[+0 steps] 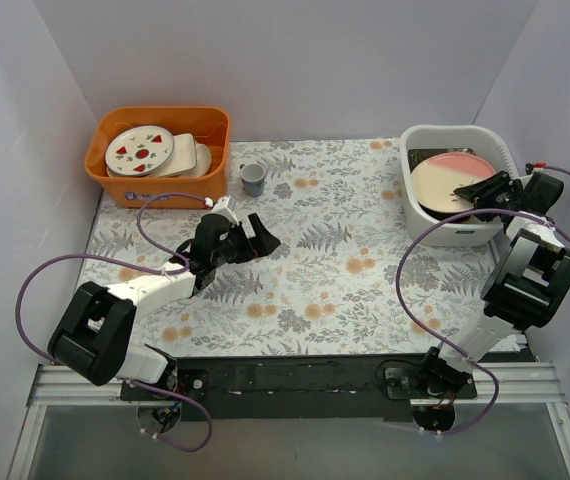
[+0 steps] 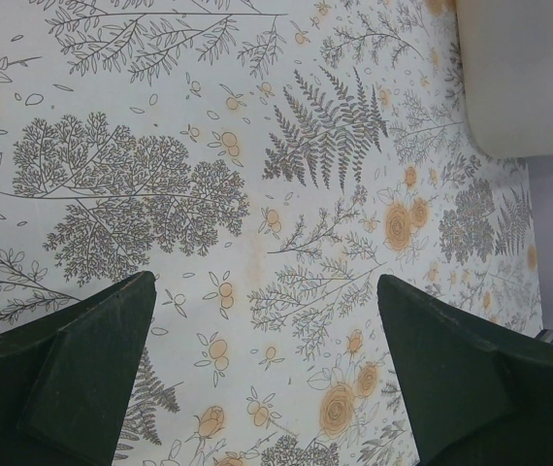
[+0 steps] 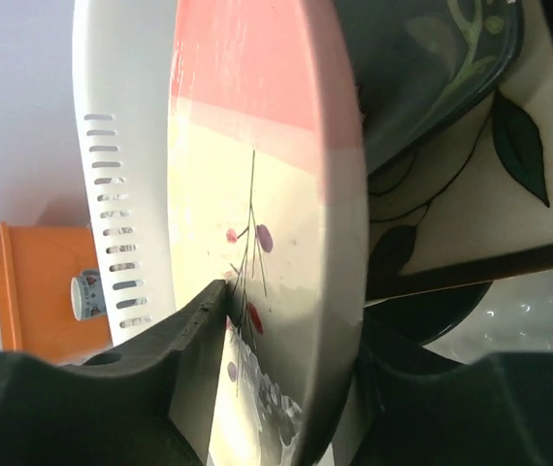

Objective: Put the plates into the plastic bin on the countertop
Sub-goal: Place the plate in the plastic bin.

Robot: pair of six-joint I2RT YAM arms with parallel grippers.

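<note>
Between the jaws of the right gripper (image 3: 296,340) the pink plate (image 3: 257,184) runs out of the picture above and below, and its rim hides the pad of the jaw behind it. Beyond that jaw the cream square plate (image 3: 451,214) and a dark plate (image 3: 422,58) show only in part, while the print on the small cup (image 3: 87,294), outside the other jaw, is too blurred to read

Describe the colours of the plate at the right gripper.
The plate is pink and cream, thin stem, red and purple dots. Clearest in right wrist view.

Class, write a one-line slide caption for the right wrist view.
Right gripper lets go of the pink plate's rim inside the white plastic bin, a cream floral plate behind it.
</note>
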